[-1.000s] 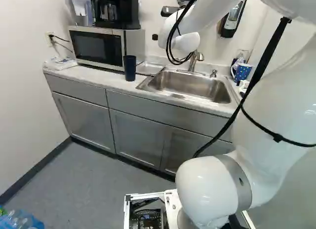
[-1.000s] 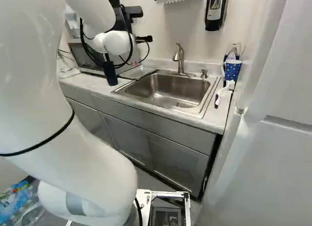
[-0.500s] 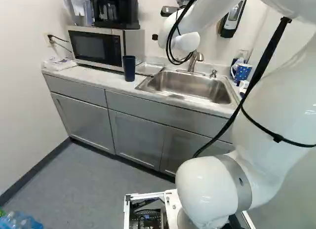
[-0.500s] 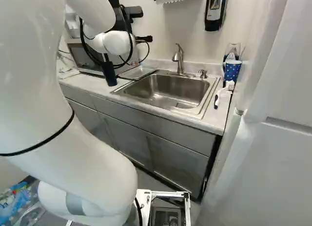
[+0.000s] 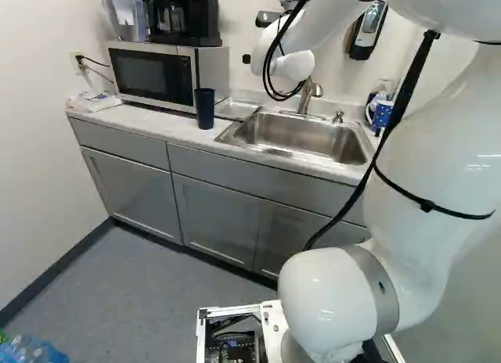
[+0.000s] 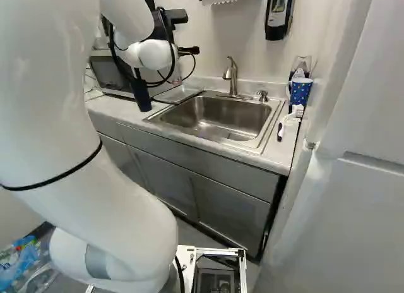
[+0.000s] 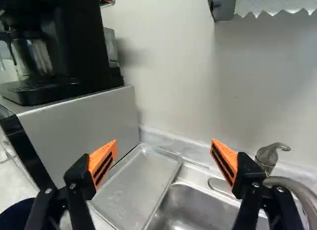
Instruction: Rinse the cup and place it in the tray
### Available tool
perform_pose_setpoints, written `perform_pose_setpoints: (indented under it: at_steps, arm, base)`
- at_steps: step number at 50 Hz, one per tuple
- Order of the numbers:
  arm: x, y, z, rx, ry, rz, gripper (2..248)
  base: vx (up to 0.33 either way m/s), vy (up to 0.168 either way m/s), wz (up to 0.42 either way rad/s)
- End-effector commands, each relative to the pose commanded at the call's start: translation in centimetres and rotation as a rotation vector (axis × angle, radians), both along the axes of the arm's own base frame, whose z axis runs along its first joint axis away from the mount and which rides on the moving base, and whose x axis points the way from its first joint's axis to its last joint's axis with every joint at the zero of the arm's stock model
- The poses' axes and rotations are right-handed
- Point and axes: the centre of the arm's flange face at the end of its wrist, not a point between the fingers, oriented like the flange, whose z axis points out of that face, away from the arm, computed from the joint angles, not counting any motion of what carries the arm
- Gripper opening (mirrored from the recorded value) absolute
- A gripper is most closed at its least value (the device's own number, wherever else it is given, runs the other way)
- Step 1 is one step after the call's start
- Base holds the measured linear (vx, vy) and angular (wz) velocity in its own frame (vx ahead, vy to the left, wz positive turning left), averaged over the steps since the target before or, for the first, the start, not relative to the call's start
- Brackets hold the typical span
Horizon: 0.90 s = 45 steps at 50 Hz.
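Navy cup (image 5: 204, 109) upright on the worktop (image 5: 156, 123), outside the tray (image 7: 136, 185); jaws wide apart, empty.
In the left base view, from the sink (image 5: 293, 134), the cup stands near 9 o'clock, the tray near 10. Grasp and placing seem left; whether it is rinsed, I cannot tell.

Pale countertop (image 5: 174, 127) runs across upper half of left base view, sink (image 5: 301, 140) set into it right of centre. Microwave (image 5: 153, 73) upper left, papers (image 5: 94, 102) beside it, navy cup (image 5: 204, 109) near front edge, metal tray (image 7: 141, 183) between microwave and sink. Brush (image 6: 291, 115) right of sink, upper right of right base view.
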Motion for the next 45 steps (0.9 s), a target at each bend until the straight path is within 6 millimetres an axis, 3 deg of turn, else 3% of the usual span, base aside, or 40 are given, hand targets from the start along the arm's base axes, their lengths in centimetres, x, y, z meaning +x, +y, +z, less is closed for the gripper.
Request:
perform_pose_setpoints:
  at_steps: [45]
  arm:
    - [6.8, -5.5, -1.4, 0.042, 0.113, -0.113, 247]
  base:
    - [0.000, 0.000, 0.000]
